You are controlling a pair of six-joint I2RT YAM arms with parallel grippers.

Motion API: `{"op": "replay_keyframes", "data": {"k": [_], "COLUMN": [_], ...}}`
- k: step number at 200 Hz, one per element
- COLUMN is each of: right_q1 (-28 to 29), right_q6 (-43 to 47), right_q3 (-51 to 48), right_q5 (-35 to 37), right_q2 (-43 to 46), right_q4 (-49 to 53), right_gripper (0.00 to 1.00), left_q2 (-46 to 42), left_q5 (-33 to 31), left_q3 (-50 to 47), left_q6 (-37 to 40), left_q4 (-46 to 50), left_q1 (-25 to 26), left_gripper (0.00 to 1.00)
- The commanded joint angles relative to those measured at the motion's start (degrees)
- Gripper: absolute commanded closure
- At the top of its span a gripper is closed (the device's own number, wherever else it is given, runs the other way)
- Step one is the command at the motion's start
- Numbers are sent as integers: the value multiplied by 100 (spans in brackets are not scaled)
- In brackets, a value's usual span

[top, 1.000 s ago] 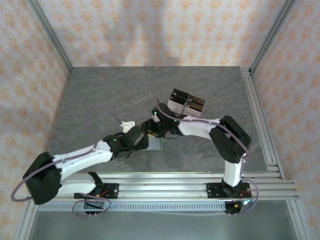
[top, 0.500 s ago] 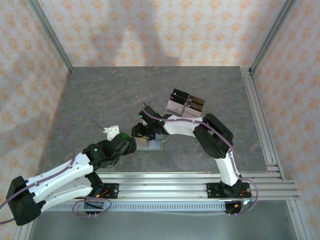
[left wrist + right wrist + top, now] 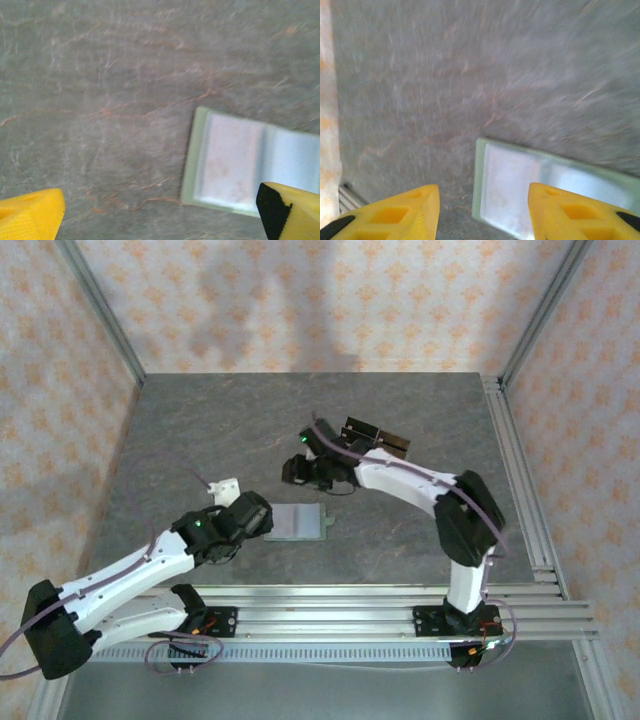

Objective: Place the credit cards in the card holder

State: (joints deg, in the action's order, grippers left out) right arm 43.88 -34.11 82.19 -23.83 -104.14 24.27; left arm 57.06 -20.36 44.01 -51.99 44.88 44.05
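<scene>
Both arms have drawn back from the card holder (image 3: 297,523), and the left fingers (image 3: 31,214) hang spread wide and empty just left of it. Rimmed in sage green, it lies opened flat on the grey desk (image 3: 200,430) with its pale pockets upward. The right fingers (image 3: 395,212), partly spread and empty, hover just beyond it.

Matt veined table (image 3: 200,430), glossy card holder (image 3: 297,523)

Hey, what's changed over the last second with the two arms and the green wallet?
The left gripper drew back to the near left and sits open just left of the card holder. The right gripper pulled off it toward the clear rack, jaws apart and empty. The card holder and rack stayed put.
</scene>
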Motion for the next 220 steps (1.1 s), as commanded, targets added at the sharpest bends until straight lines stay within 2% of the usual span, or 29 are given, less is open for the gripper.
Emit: {"op": "replay_keyframes", "data": {"k": [1,28,55,101,145,220], "right_q1": [-355,-738,-862,-975,-1034,-1140], "right_q6": [720,1694,2550,3185,3452,3515], "right_q3": [-63,219,808,1317,1483,1258], "right_q5": [781,1567,2519,3735,4156,3976], "right_q2": [398,378,64,-604,-1123,-1335], "right_q4": [927,1833,2700,3413,3558,3348], "right_gripper": [49,49,49,49,49,49], "left_q2": [366,1062,1735,2285,2330,2644], "left_q5": [-70,7,-55,401,886,1276], "left_q3": [880,2113,3412,4777,5437,6195], "left_q6": [118,-173,-552,-1149,-1558,-1534], "left_q4": [516,1232,2068,2622,2493,2267], "left_q1": [-106,-234,-301,-349,-354,-340], "left_gripper": [0,0,0,0,0,0]}}
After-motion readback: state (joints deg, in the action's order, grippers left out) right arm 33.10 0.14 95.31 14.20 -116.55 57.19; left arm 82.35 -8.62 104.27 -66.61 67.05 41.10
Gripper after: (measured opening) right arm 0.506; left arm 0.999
